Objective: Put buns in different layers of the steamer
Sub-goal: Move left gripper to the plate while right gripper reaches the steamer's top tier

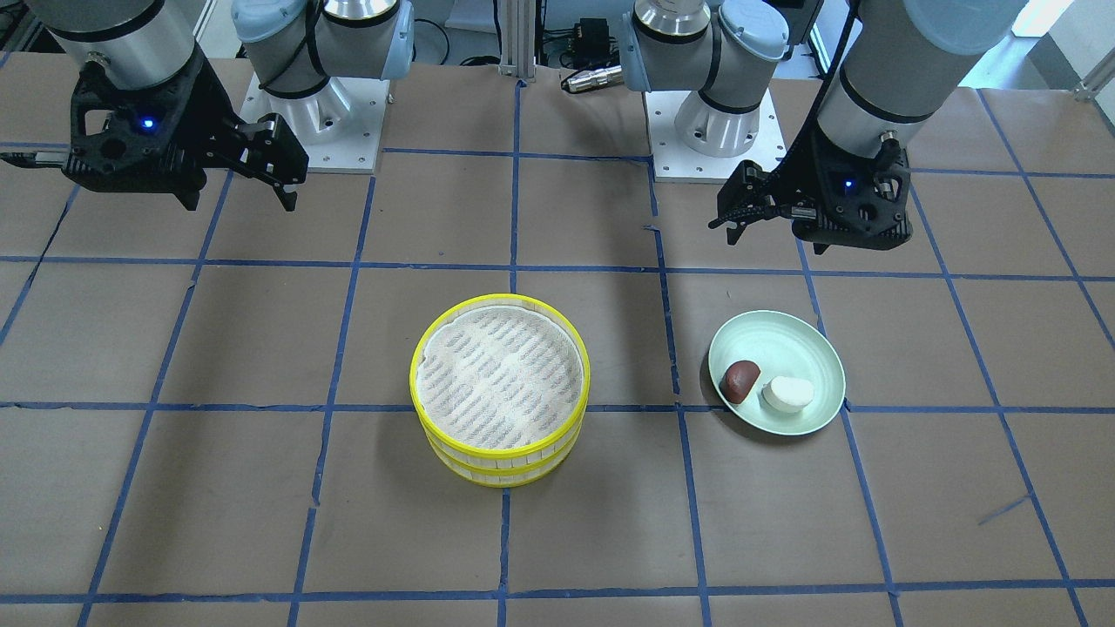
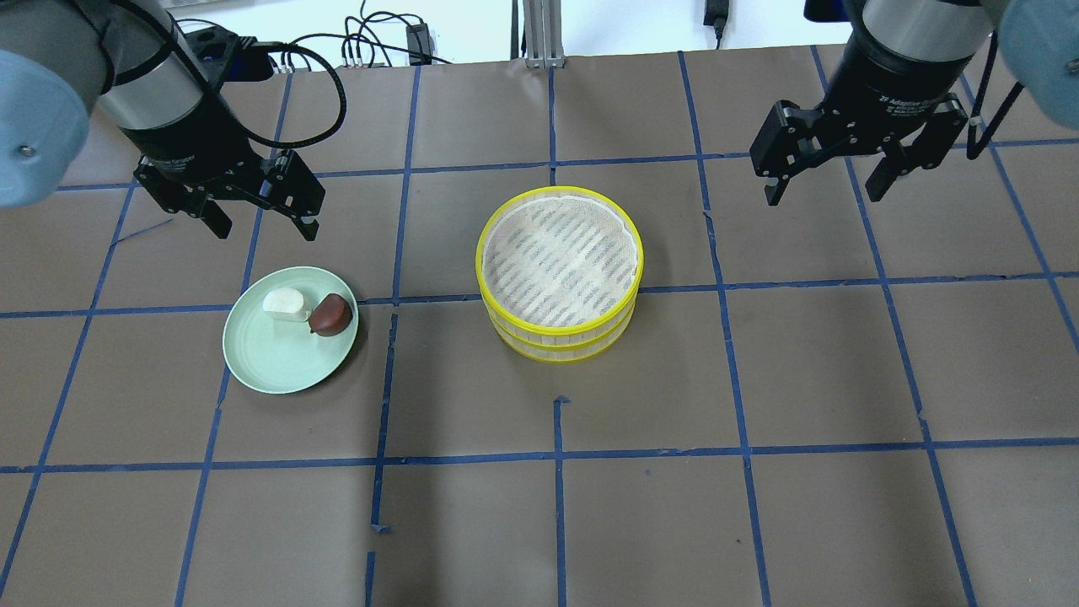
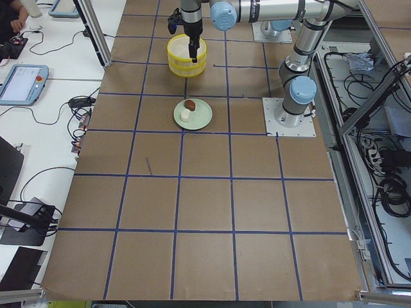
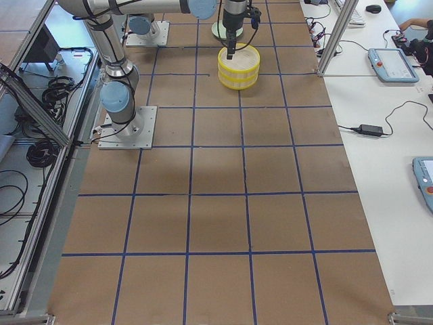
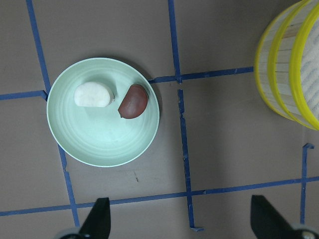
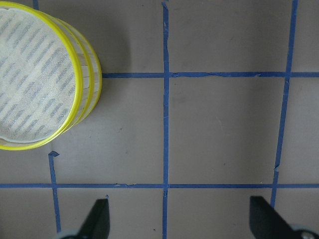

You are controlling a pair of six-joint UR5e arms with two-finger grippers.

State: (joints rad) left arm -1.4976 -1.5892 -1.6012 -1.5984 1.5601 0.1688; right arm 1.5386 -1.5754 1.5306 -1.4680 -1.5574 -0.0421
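White bun and brown bun, close together, lie on the plate; steamer layers stacked nearby; left gripper and right gripper hang spread-fingered.

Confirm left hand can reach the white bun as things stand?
Probably yes: left hand hangs open near the plate, the white bun lies uncovered; the brown bun crowds one side.

Brown table; blue tape grid
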